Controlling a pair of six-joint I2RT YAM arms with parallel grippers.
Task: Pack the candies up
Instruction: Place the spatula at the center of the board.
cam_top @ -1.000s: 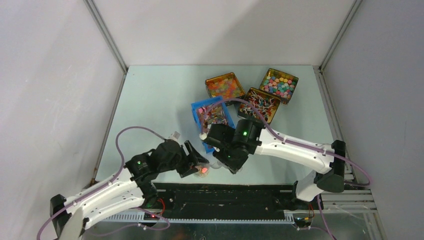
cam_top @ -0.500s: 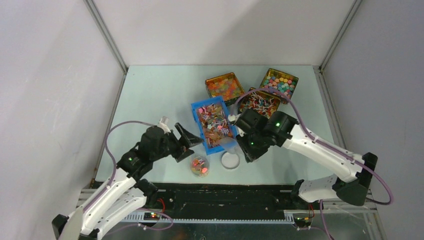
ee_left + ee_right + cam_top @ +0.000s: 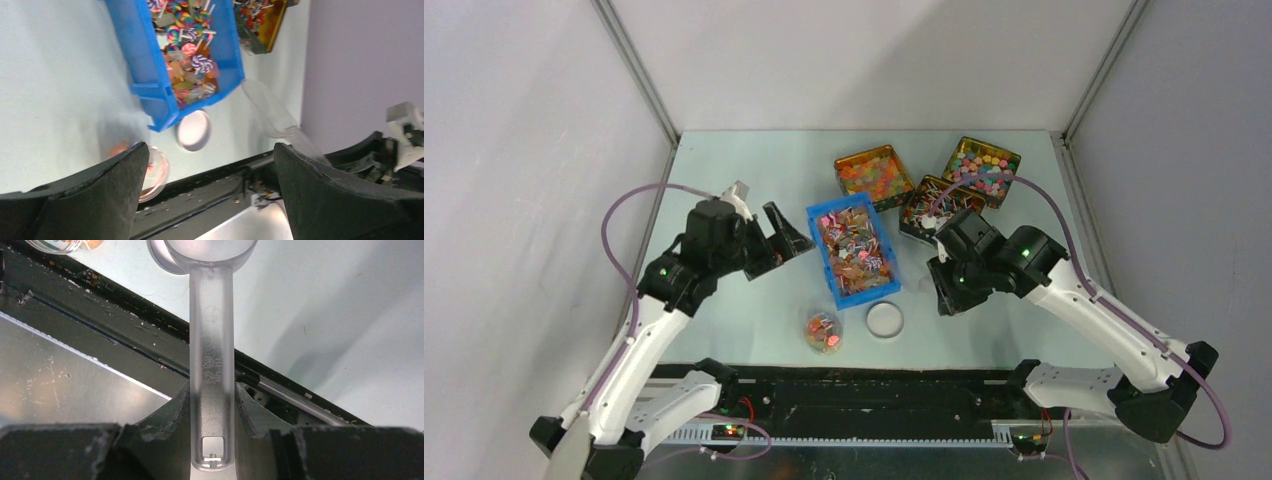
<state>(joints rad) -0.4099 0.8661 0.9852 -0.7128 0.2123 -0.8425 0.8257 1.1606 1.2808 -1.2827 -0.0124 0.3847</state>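
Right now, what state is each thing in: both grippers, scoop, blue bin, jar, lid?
left gripper: open, holding nothing.
right gripper: shut on the scoop's handle.
scoop: held by its handle, bowl looks empty.
blue bin: heaped with candies.
jar: uncapped, some candies inside.
lid: off, lying beside the jar.

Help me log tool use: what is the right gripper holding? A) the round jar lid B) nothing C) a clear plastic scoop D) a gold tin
C: in the right wrist view the right gripper is closed on the handle of the clear plastic scoop, while the round lid lies free beside the small jar.
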